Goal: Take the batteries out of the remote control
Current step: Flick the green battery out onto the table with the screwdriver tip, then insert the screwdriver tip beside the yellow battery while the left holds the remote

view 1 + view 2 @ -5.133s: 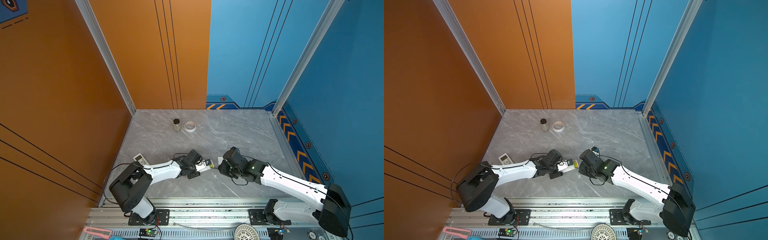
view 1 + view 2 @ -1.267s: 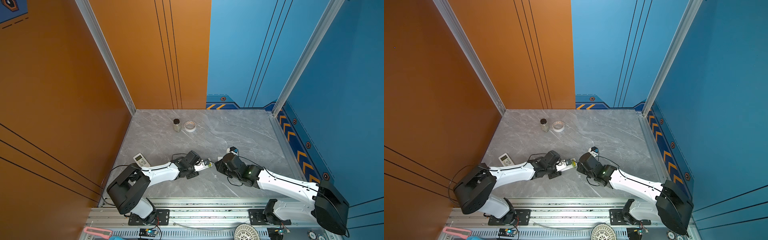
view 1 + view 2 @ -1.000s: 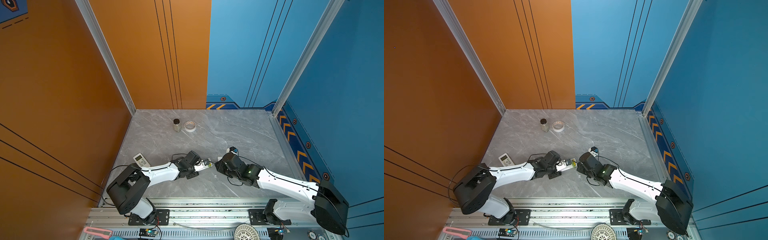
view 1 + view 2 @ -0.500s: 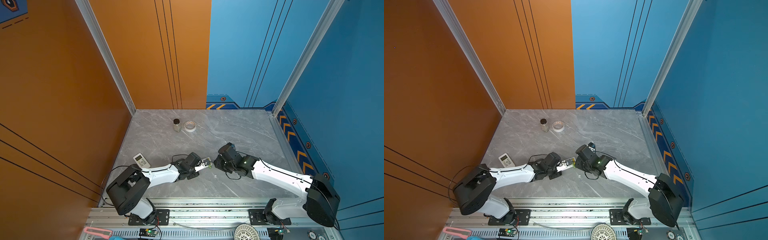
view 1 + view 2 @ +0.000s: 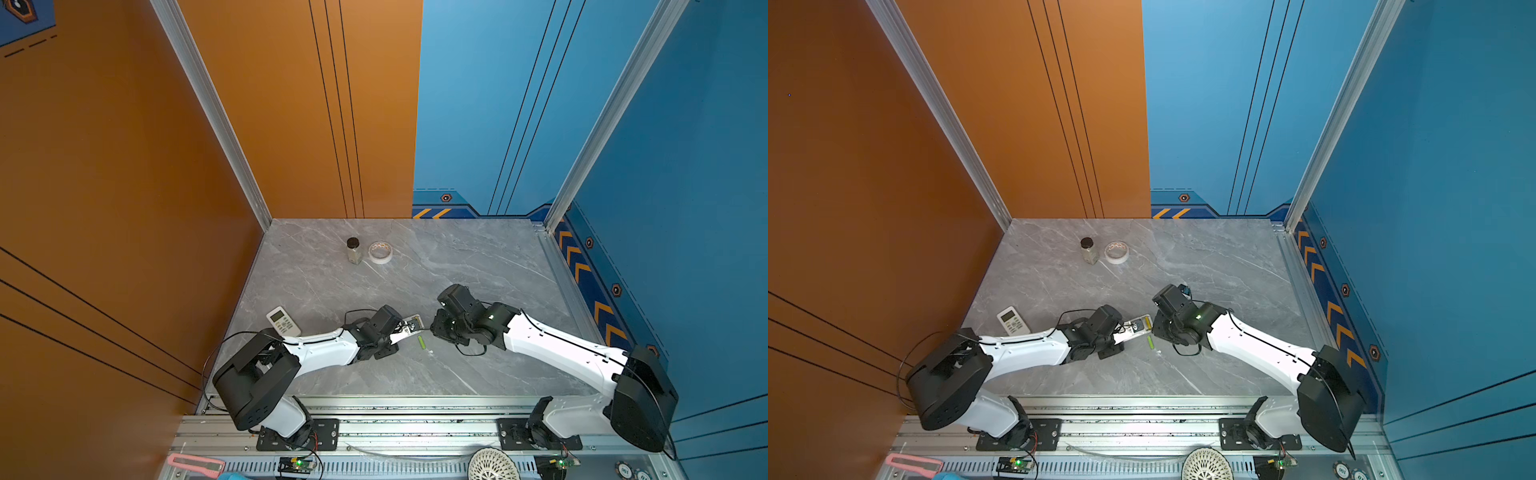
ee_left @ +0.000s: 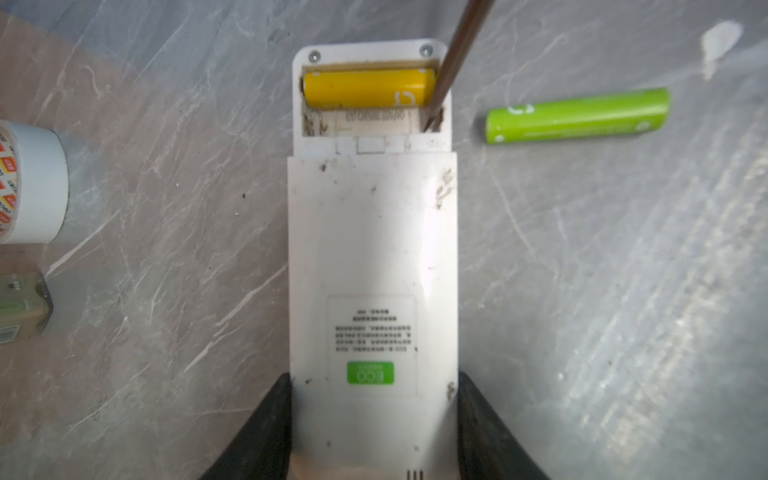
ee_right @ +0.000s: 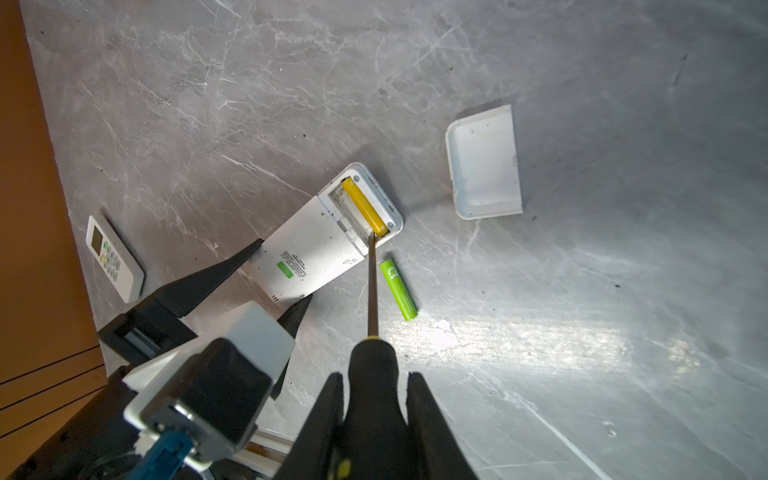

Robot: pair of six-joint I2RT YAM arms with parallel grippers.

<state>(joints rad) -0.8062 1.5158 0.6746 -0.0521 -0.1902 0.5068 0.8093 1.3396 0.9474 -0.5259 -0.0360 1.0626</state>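
My right hand point(image 7: 374, 376) is clenched on the handle of the screwdriver point(image 7: 372, 291) and has swung in from its own side to the open end of the remote control point(image 6: 372, 232). My left hand point(image 6: 374, 382) grasps the remote control by the opposite end. The green battery point(image 6: 577, 115) now lies loose on the surface point(image 6: 582, 291), just beside the compartment and near my right hand's blade, so one cell is out. The yellow battery point(image 6: 368, 88) remains seated in the bay farthest from my left hand. The blade tip sits in the emptied bay, at that cell's end. Judgement: the task is half complete, and the yellow cell must be levered out next.
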